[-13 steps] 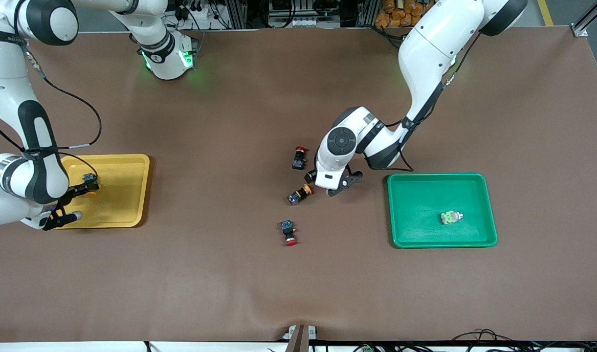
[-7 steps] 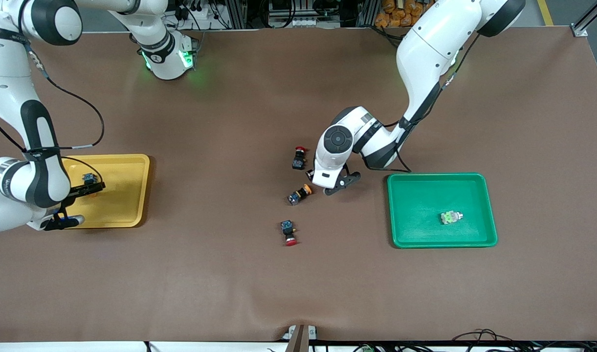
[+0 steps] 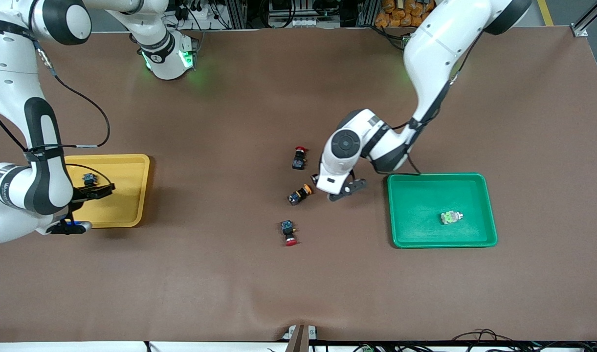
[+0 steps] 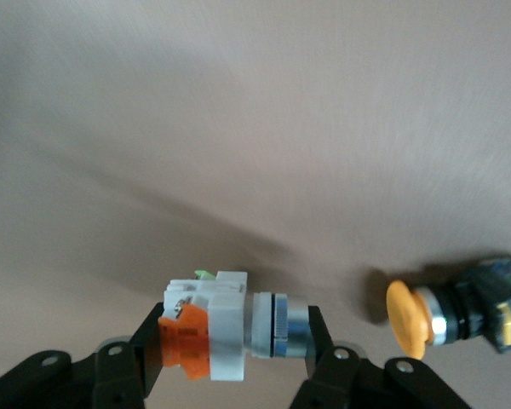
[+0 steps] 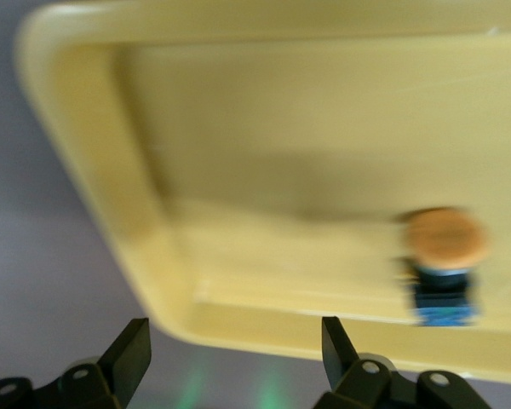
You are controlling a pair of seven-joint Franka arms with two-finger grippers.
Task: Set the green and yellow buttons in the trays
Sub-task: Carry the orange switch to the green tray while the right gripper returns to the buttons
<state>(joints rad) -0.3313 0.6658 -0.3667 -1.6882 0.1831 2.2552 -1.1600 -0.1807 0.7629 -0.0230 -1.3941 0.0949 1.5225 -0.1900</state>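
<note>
Silvery, with a white block and orange end, one button point(image 4: 230, 328) sits clamped in the left gripper point(image 3: 338, 191), mid-frame over bare table beside the green tray point(image 3: 489, 210). Its arm bends down from the top. At frame left, the right gripper point(image 3: 85, 208) hangs spread over the yellow tray point(image 3: 132, 195), where a yellow-capped button point(image 5: 443, 264) lies.

Brown surface point(image 3: 230, 283) is seen w/ a yellow tray point(image 3: 132, 195) at the right arm's end & a green tray point(image 3: 415, 234) toward the left arm's end. Between them, 3 black-bodied buttons lie apart: red-capped point(image 3: 298, 158), orange-capped point(image 3: 299, 193), red-capped point(image 3: 288, 231) nearest the camera.
</note>
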